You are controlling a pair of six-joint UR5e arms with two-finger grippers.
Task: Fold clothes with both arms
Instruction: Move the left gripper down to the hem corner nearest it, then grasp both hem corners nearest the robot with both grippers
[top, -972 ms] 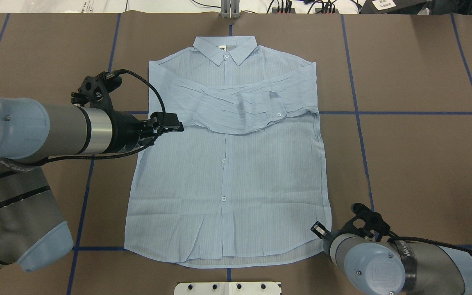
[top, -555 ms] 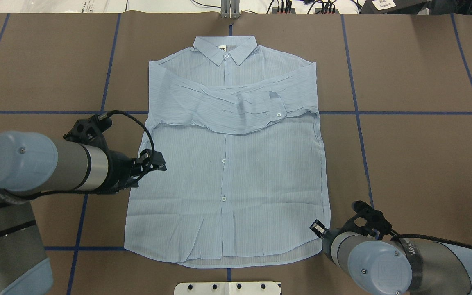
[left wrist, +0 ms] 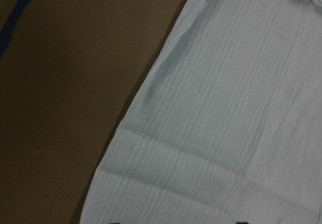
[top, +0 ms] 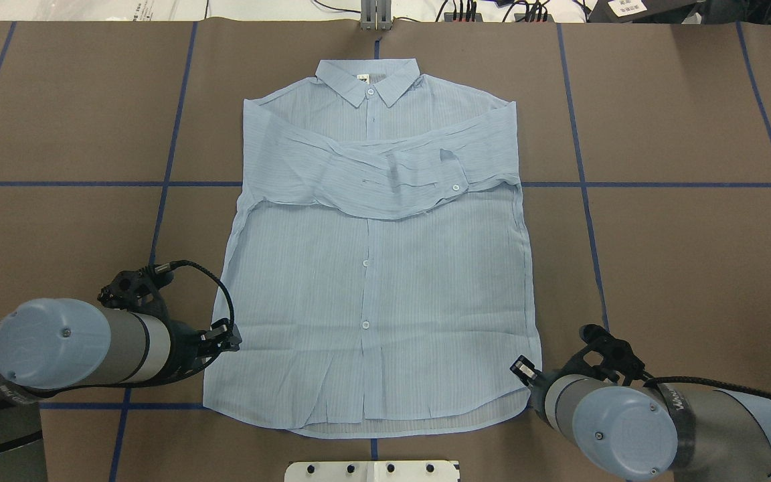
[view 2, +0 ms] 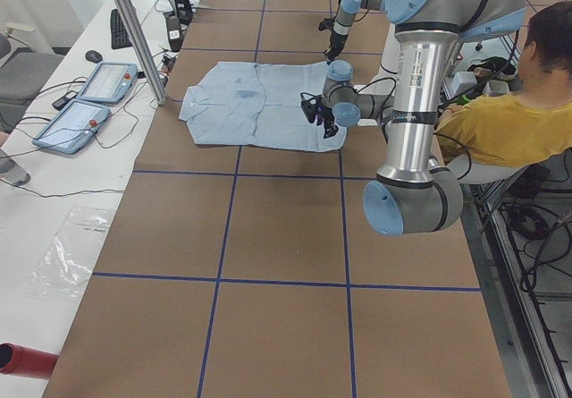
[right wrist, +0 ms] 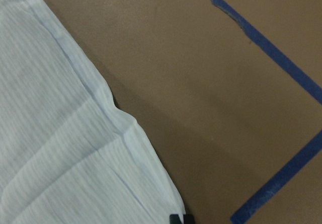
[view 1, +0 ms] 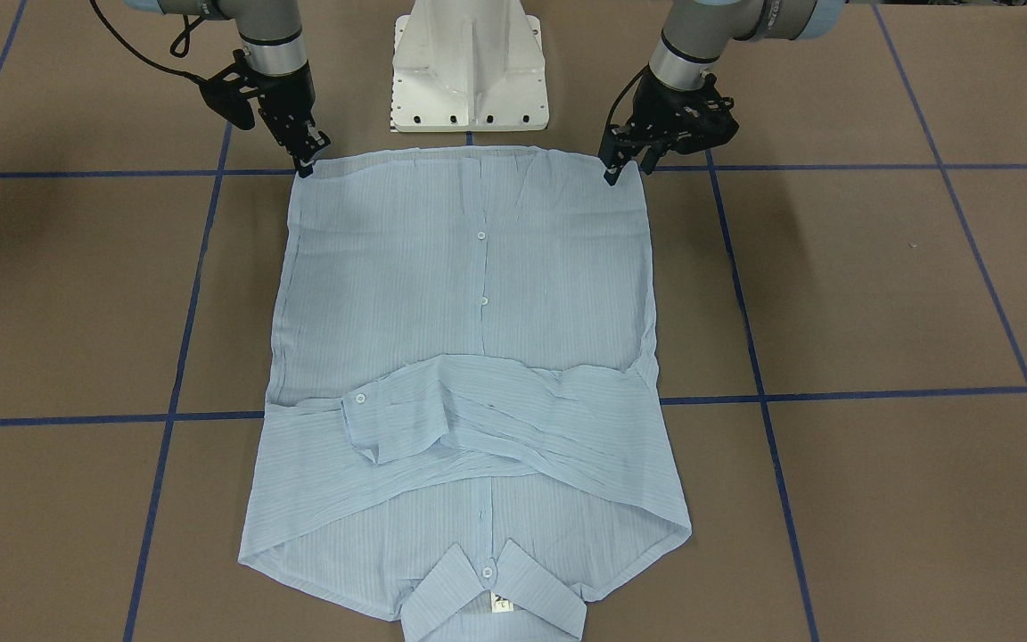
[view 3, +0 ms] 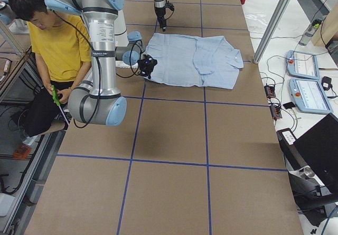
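With the sleeves [top: 385,177] crossed over the chest, the striped button-up shirt [top: 372,281] rests flat mid-frame on the counter [top: 680,268]. Both hands sit at its hem corners, likely for folding upward: left hand [top: 228,338] spread at lower left, right hand [top: 523,369] at lower right, grip I cannot tell. Counter shows beyond every edge.
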